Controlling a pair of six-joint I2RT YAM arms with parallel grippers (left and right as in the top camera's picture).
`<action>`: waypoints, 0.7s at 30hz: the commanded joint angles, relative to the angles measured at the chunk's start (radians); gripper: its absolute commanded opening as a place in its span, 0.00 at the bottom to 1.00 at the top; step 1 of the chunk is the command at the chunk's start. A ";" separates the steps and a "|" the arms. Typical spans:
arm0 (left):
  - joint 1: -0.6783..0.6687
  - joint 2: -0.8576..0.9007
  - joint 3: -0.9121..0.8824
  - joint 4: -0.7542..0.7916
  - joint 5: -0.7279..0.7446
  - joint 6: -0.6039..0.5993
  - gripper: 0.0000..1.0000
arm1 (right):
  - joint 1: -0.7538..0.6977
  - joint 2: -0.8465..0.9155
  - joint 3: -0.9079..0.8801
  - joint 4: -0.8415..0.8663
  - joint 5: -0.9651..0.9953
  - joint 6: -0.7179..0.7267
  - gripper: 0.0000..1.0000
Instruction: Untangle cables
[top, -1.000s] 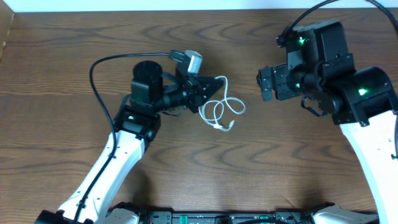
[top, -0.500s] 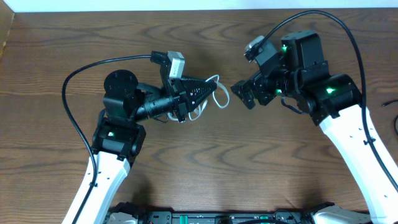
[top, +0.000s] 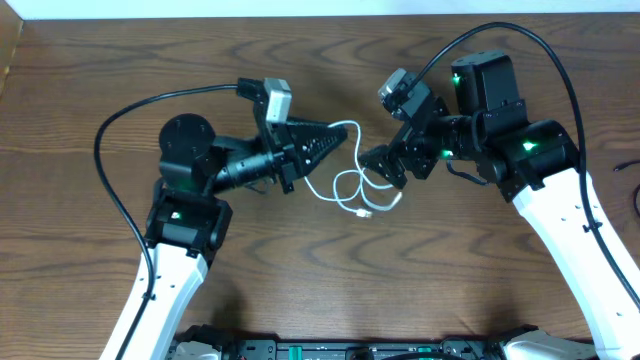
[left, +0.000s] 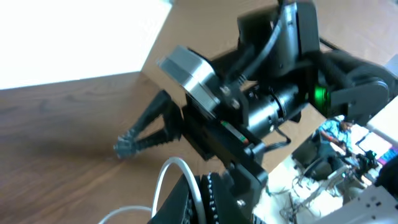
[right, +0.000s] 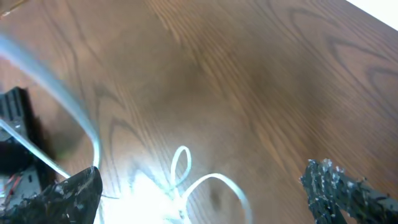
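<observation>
The white cable (top: 345, 186) hangs in small loops above the wooden table (top: 300, 262), its plug end near the middle. My left gripper (top: 338, 133) is shut on the cable's upper end; the left wrist view shows the cord (left: 163, 180) pinched between the jaws (left: 200, 198). My right gripper (top: 378, 168) is open just above the loops. In the right wrist view the loops (right: 214, 180) lie between its spread fingers (right: 208, 194) and are untouched. Black arm cables are in view.
Thick black arm wires arc over the table behind both arms (top: 130, 110) (top: 560, 60). The right arm's body (left: 273, 93) fills the left wrist view. The table's far edge meets a white wall (top: 320, 8).
The right gripper came down and left, over the cable loops. The cable, bunched at the left gripper before, now hangs stretched out to the right and toward the front.
</observation>
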 joint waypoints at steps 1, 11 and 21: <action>0.024 -0.013 0.000 0.031 0.023 -0.056 0.08 | -0.005 -0.005 -0.008 0.003 -0.137 -0.061 0.99; 0.024 -0.013 0.000 0.046 0.025 -0.090 0.08 | -0.004 -0.003 -0.010 0.066 -0.216 -0.077 0.99; 0.024 -0.015 0.000 0.104 0.077 -0.146 0.08 | -0.003 0.088 -0.011 0.183 -0.319 -0.077 0.99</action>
